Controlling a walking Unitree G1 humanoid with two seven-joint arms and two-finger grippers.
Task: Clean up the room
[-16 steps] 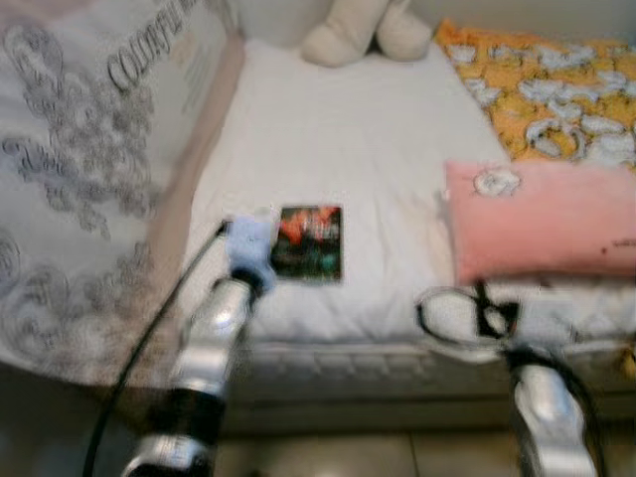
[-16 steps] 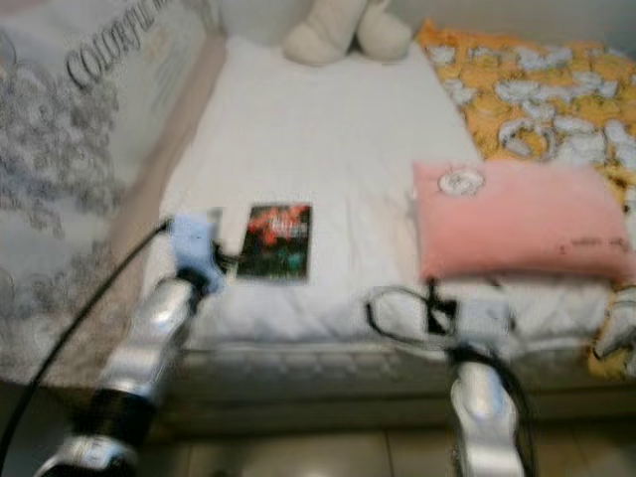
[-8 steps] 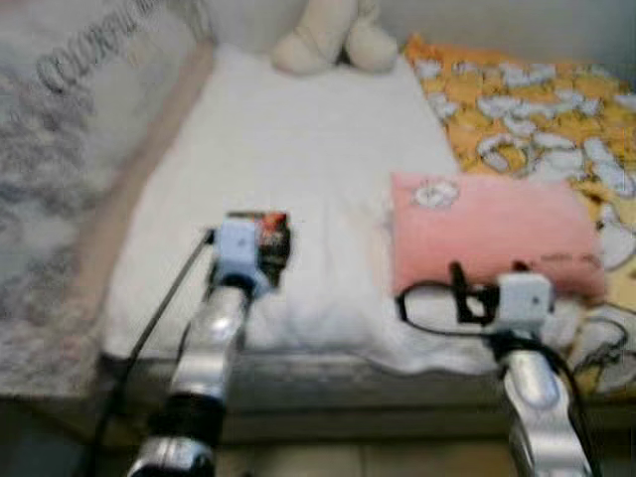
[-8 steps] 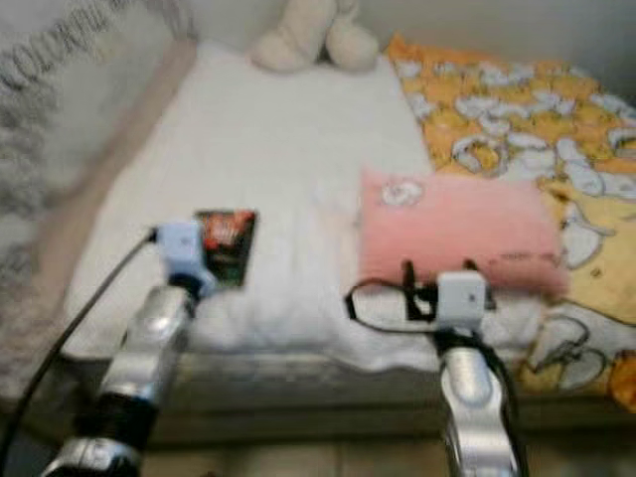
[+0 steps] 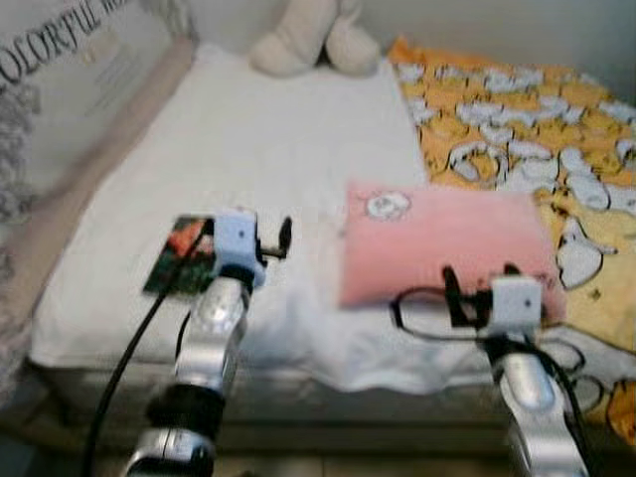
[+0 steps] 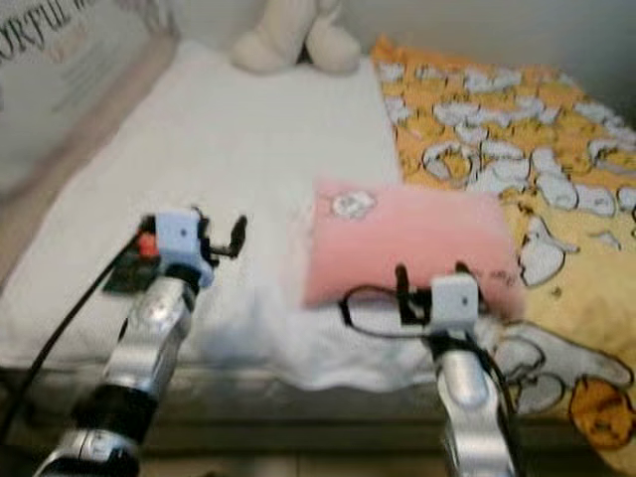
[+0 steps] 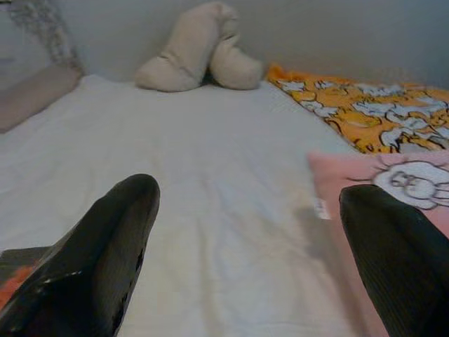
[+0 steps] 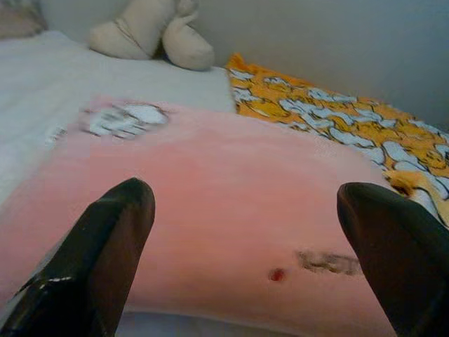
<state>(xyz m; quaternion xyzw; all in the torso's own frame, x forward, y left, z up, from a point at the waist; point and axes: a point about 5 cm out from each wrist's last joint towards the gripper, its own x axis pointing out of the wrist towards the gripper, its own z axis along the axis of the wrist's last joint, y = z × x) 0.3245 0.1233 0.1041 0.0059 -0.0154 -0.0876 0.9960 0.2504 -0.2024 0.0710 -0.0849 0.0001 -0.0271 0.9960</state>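
Left gripper (image 7: 245,260): held over the white bed (image 5: 298,149), fingers wide apart, nothing gripped.
Right gripper (image 8: 245,260): fingers spread wide at the pink pillow (image 5: 437,238).
Book (image 5: 179,253): laid flat beside the left gripper.

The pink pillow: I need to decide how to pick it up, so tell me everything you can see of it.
The pink pillow is a soft, fuzzy-looking rectangle lying flat on the white sheet, near the bed's front edge. A small white cartoon patch sits at one corner, and there is a small dark mark and a red dot on its near side. Its far right side meets the orange patterned blanket. The right gripper hovers open just before it, not touching.
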